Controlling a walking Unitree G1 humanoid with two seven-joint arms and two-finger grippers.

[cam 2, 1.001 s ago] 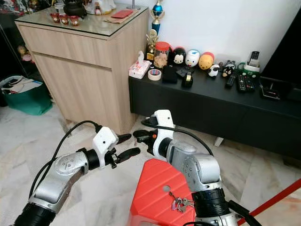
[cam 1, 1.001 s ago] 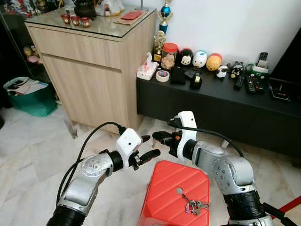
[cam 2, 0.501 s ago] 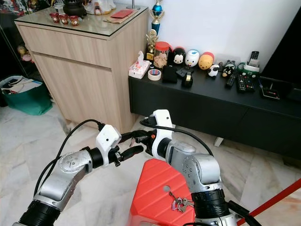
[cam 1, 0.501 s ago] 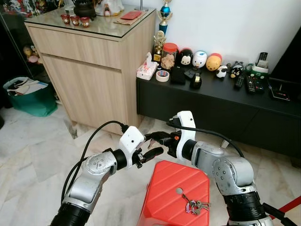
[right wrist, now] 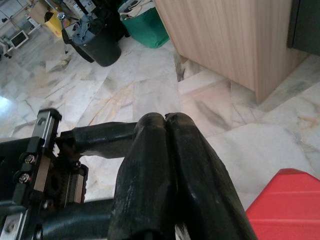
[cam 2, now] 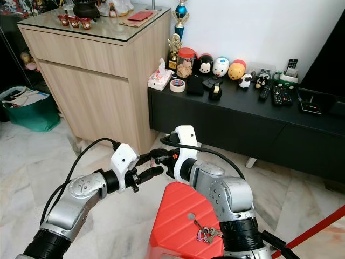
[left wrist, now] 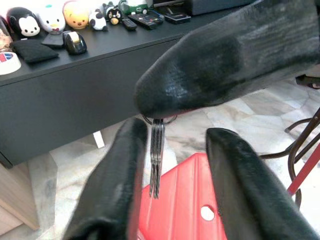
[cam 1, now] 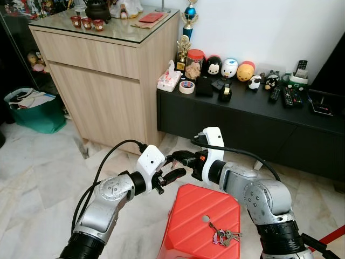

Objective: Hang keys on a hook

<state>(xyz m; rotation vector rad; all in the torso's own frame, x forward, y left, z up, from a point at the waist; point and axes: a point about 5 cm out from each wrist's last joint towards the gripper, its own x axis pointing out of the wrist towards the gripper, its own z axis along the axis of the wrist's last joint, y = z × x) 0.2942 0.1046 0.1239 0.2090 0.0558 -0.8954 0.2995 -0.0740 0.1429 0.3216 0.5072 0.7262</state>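
No brand or writing can be read anywhere; the small items are too far off to make out labels.

The right hand [cam 1: 182, 158] is clenched, its two matte black fingers pressed together on a ring from which flat metal keys [left wrist: 156, 159] hang straight down. In the left wrist view these keys hang between the two fingers of the left hand [cam 1: 173, 167], which is released, its rubbery fingers [left wrist: 116, 190] spread to either side and not touching the metal. Both hands meet just above the far edge of a red plastic stool [cam 1: 202, 221] with a ribbed top and a round hole.

A second bunch of keys [cam 1: 222, 235], silver with a red tag, lies on the stool's top near its right edge, just beside the hole.

The floor [cam 1: 38, 172] is pale veined marble tile. To the left stands a light wood-grain cabinet [cam 1: 102, 86] with a glass top carrying a dark teapot [cam 1: 97, 9], small red cups [cam 1: 86, 23] and a red flat case [cam 1: 150, 17]. Against the white wall runs a low black bench [cam 1: 253, 118]. Along it sit a tissue box [cam 1: 168, 81] with a tissue standing up, a roll of tape [cam 1: 187, 87], a red-lidded clear jar [cam 1: 194, 63] holding something brownish, a row of round plush toys [cam 1: 229, 67], and several black remote controls [cam 1: 288, 96] towards its right end. A green bag [cam 1: 35, 110] holding papers rests on the floor beside the cabinet.
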